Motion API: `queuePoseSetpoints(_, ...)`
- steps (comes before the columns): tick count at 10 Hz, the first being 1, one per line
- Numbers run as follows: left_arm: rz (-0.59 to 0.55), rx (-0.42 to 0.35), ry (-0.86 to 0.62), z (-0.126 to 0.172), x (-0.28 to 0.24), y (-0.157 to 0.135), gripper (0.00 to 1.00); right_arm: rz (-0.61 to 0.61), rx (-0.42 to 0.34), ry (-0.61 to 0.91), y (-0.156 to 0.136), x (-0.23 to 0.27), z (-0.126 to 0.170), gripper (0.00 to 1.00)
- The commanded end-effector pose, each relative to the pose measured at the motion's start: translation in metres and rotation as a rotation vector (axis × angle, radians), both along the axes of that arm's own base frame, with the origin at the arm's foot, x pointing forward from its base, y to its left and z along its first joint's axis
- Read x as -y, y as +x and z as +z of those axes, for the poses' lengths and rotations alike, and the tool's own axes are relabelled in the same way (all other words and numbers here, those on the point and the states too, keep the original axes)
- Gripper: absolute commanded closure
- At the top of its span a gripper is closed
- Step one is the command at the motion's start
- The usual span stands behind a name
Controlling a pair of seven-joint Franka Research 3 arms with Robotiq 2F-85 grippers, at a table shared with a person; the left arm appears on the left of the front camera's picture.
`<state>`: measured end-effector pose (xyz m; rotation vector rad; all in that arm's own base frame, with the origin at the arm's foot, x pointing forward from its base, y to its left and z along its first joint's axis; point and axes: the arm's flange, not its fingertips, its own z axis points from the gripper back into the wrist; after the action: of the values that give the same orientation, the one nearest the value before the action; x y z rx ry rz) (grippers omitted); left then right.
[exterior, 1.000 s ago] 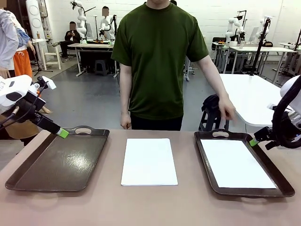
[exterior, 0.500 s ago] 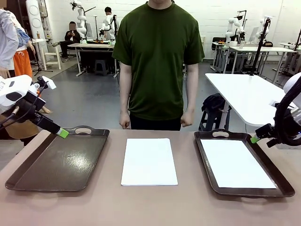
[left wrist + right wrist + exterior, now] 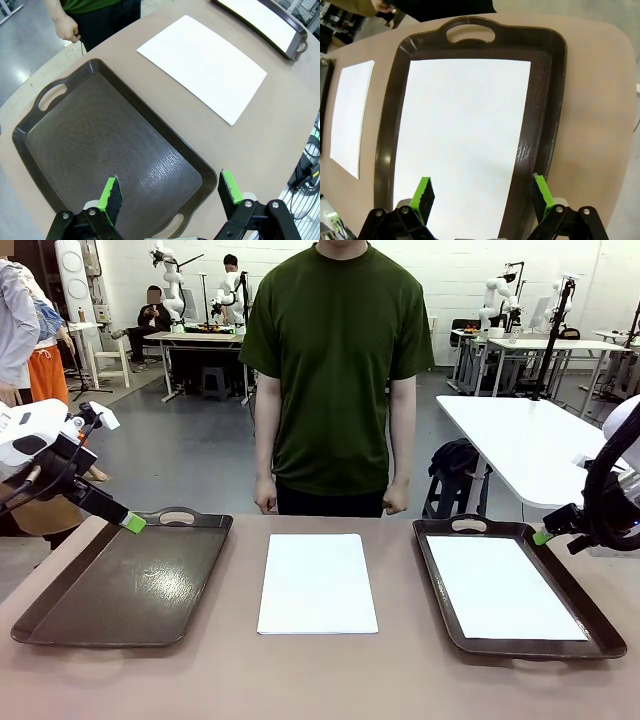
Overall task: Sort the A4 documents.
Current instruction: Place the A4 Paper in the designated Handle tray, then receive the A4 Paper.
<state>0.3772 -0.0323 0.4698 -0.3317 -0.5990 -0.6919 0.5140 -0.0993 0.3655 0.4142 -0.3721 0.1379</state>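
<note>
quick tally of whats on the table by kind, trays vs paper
trays: 2, the left tray, which is bare, and the right tray
paper: 2 lots, the middle paper on the table between the trays and the tray paper in the right tray; cannot tell how many sheets are in each
total: 4

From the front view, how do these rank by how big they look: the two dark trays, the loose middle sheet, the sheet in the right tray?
1. The left tray and right tray: alike, no ranking.
2. The middle sheet and sheet in the right tray: alike too.
</note>
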Motion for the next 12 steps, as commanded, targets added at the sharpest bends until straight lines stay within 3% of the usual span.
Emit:
queuePoseSetpoints(1, -0.011, 0.015, -0.009, -0.003, -0.003, 0.001, 0.00, -0.005, 0.003, -0.009, 0.001, 0.002, -0.002, 0.00)
queuePoseSetpoints(9, -0.011, 0.015, -0.009, -0.003, -0.003, 0.001, 0.00, 0.000, 0.000, 0.000, 0.000, 0.000, 0.000, 0.00)
queuePoseSetpoints(10, -0.011, 0.015, -0.009, -0.003, -0.003, 0.001, 0.00, 0.091, 0.131, 0.040, -0.014, 0.000, 0.037, 0.00)
queuePoseSetpoints(12, -0.011, 0.015, -0.009, -0.003, -0.003, 0.001, 0.00, 0.280, 0.304, 0.186, -0.040, -0.008, 0.094, 0.00)
